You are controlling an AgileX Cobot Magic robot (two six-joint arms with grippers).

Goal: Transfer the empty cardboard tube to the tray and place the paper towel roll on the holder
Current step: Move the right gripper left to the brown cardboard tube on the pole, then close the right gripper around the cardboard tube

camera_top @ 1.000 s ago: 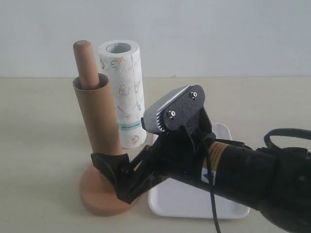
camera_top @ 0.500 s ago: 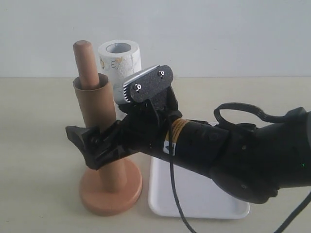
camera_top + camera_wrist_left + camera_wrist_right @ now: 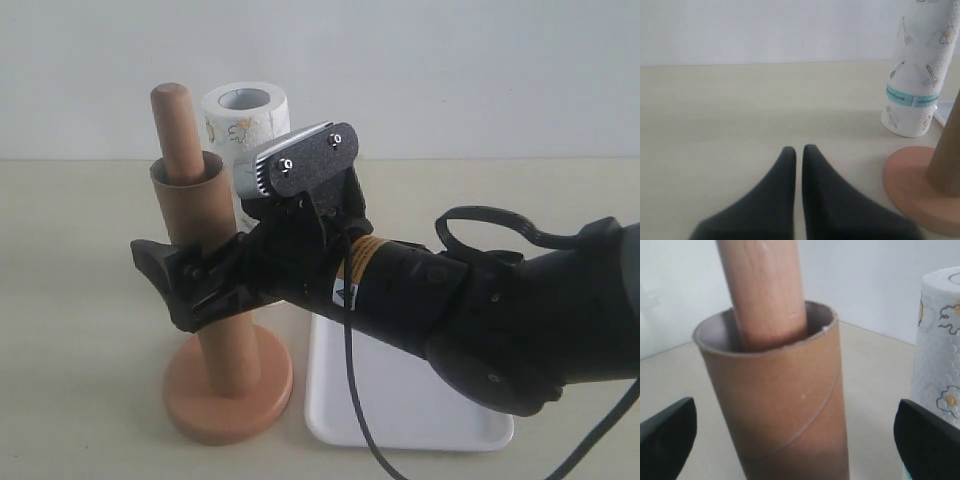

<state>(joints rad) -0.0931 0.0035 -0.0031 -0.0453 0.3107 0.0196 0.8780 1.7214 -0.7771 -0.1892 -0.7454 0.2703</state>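
One empty cardboard tube [image 3: 197,215], left of centre, sleeved on holder [image 3: 228,400]. Right gripper [image 3: 797,437]: spread wide astride it, nothing grasped. Left gripper [image 3: 799,150]: clenched, empty. Clamp squarely, lift straight up.

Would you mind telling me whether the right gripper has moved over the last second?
Yes. The right gripper rose from the holder base and shifted left, now open around the cardboard tube.

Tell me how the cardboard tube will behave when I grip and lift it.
The cardboard tube is hollow and thin-walled, so probably light and easily dented by a hard squeeze. It sits loosely around the wooden post, so it should slide up freely, though tilting could snag it. Being round, it may roll on the tray.
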